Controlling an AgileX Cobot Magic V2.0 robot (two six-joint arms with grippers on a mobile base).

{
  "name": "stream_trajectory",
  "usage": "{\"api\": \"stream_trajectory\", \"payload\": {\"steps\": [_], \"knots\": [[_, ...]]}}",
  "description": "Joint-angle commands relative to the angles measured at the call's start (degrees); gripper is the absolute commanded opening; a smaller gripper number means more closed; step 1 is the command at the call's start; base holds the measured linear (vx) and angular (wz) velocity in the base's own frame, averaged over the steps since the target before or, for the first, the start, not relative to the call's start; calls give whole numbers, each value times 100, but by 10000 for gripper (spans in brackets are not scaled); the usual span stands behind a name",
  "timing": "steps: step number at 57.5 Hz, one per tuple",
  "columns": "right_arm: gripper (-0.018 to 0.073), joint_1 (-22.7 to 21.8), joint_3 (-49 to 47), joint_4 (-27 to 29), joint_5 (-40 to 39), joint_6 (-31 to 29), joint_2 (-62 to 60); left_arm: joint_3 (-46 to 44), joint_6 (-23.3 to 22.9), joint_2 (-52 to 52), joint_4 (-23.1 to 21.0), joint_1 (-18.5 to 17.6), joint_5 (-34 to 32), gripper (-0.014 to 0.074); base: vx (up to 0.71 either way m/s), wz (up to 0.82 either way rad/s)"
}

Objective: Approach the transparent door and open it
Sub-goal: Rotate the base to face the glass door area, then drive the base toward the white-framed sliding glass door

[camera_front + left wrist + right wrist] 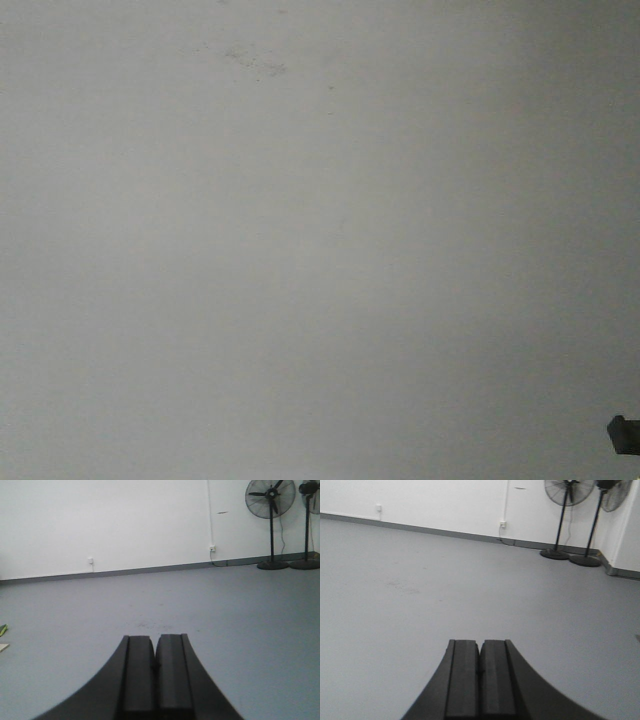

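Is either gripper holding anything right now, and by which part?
Nothing is held. The left gripper and the right gripper are both shut, black fingers pressed together with nothing between them.

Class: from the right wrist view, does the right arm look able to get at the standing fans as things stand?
Probably not. The right gripper, shut, has a wide stretch of floor between it and the fans, which stand by the far wall.
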Motion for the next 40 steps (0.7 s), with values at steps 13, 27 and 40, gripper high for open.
{"api": "stream_trajectory", "payload": {"steps": [13, 27, 40], "knots": [[-6, -28, 25, -4, -482, -32, -29, 75, -14, 122, -58, -31, -458, -6, 60, 29], [-6, -28, 25, -4, -482, -32, -29, 75, -14, 122, -58, -31, -458, -6, 62, 34], [-6, -28, 25, -4, -482, -32, -29, 75, -14, 122, -58, -31, -458, -6, 65, 47]]}}
